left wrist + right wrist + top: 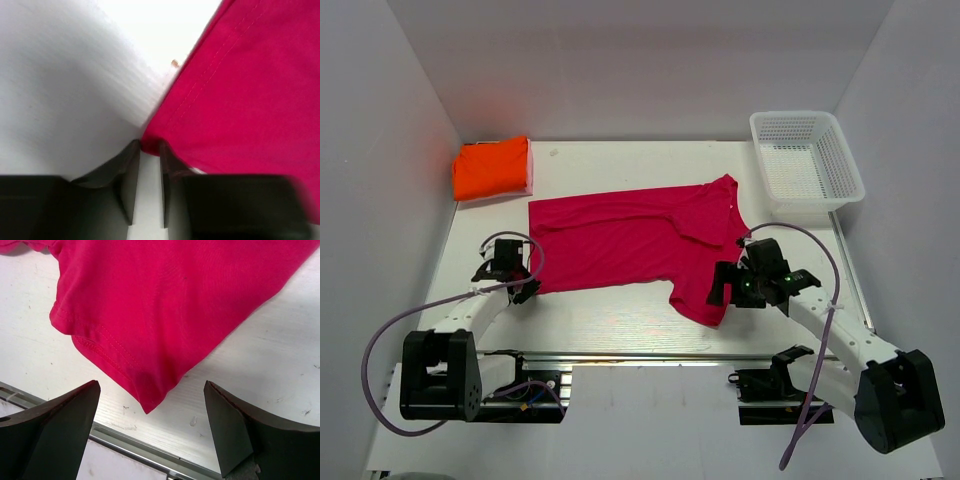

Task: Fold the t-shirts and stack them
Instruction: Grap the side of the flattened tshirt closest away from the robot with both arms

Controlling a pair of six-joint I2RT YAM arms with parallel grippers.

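Note:
The magenta-pink t-shirt (630, 240) lies spread flat across the middle of the table, with one sleeve pointing toward the near right. The orange t-shirt (492, 168) is a folded rectangle at the far left corner. My left gripper (525, 285) is at the pink shirt's near-left hem corner. In the left wrist view that gripper (149, 147) stands open by a narrow gap, and the hemmed corner of the shirt (240, 100) touches its tips. My right gripper (732, 285) is wide open over the sleeve. In the right wrist view the sleeve corner (165, 300) lies between the tips of that gripper (151, 385), untouched.
A white mesh basket (807, 160) stands at the far right corner. White walls close the table on the left, back and right. A metal rail (135, 440) runs along the near table edge, just below the sleeve.

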